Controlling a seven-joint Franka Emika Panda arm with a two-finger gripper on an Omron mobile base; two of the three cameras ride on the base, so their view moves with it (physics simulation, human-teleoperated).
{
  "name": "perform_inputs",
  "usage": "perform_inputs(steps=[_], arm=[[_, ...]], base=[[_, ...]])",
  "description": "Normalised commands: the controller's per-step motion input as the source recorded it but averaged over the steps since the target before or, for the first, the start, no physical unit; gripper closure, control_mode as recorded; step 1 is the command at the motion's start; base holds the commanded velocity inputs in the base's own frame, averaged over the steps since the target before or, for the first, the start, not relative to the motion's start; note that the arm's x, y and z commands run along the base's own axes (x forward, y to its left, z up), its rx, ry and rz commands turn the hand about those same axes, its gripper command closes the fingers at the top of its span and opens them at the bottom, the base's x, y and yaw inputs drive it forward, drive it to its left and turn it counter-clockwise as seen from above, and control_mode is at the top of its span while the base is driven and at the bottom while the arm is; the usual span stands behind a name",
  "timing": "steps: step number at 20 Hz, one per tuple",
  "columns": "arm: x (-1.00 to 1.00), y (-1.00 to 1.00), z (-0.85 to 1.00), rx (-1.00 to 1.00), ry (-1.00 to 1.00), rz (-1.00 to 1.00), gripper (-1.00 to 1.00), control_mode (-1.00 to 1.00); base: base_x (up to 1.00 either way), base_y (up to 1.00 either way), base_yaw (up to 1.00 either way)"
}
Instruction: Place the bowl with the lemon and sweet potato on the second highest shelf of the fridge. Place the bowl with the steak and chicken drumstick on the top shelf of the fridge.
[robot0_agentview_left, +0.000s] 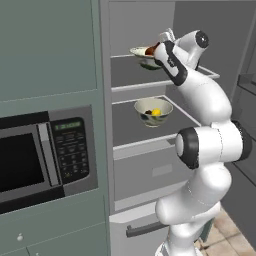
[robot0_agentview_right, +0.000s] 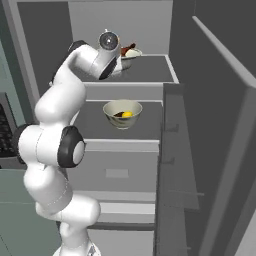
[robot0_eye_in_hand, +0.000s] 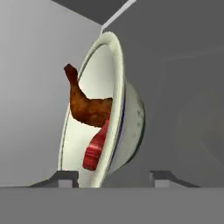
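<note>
The bowl with the steak (robot0_eye_in_hand: 94, 151) and chicken drumstick (robot0_eye_in_hand: 89, 109) rests on the fridge's top shelf (robot0_agentview_left: 130, 75); the same bowl (robot0_agentview_left: 141, 52) (robot0_agentview_right: 132, 55) sits deep inside. My gripper (robot0_eye_in_hand: 116, 177) is at its rim (robot0_eye_in_hand: 114, 87), with the fingertips (robot0_eye_in_hand: 65, 177) standing apart on either side without touching it, so it is open. One shelf lower, on the second highest shelf (robot0_agentview_left: 127, 131), stands the other bowl (robot0_agentview_left: 153, 111) (robot0_agentview_right: 122, 114), holding the lemon (robot0_agentview_left: 156, 112) (robot0_agentview_right: 127, 114) and a dark piece beside it. My hand (robot0_agentview_left: 164, 39) is partly hidden by the forearm.
The fridge door (robot0_agentview_right: 220, 125) stands open on the right, its door shelves (robot0_agentview_right: 175, 150) jutting inward. A black-windowed microwave (robot0_agentview_left: 30, 160) sits in the cabinet left of the fridge. Below the shelves are a closed drawer front (robot0_agentview_left: 150, 175) and a handle (robot0_agentview_left: 145, 229).
</note>
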Motion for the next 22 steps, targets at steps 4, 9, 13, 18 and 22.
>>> perform_inputs(steps=[4, 9, 13, 18, 22], arm=[[-1.0, 0.09, 0.51, -0.03, -0.33, 0.0, -1.0, -1.0], [-1.0, 0.0, 0.54, 0.0, -0.27, -0.03, -1.0, -1.0], [-1.0, 0.01, 0.26, 0.0, -0.07, -0.06, -1.0, -1.0], [-1.0, 0.14, -0.11, -0.05, 0.02, -0.01, -1.0, -1.0], [-1.0, 0.28, -0.16, -0.09, 0.09, 0.0, -1.0, -1.0]], base=[[0.0, 0.0, 0.0], [0.0, 0.0, 0.0], [0.0, 0.0, 0.0], [0.0, 0.0, 0.0], [0.0, 0.0, 0.0]])
